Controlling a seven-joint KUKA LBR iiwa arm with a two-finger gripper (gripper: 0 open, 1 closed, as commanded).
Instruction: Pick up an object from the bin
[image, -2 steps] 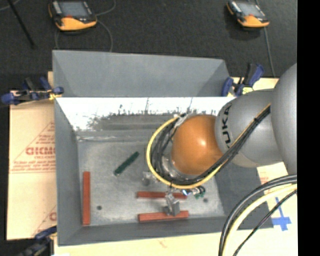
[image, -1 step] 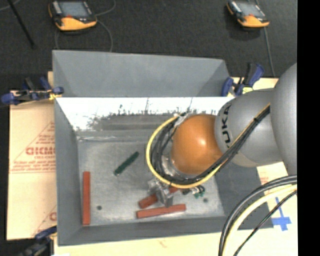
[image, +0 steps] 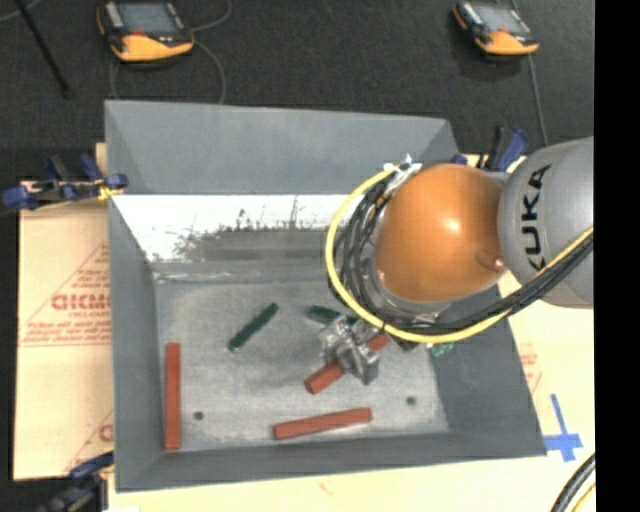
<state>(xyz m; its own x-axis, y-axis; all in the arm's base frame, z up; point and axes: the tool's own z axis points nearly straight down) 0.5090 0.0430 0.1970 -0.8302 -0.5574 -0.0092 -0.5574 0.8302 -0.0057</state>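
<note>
My gripper (image: 352, 356) is low in the bin, right of its middle, below the orange wrist cover. A short red-brown bar (image: 324, 380) lies slantwise directly under it; one end sticks out to the lower left and the other shows at the upper right. A small dark green piece (image: 322, 313) lies just above and left of the gripper.
A dark green stick (image: 252, 326) lies slanted left of centre. A long red-brown bar (image: 322, 424) rests near the front wall, and another one (image: 173, 396) stands along the left wall. The arm and its cables hide the bin's right part.
</note>
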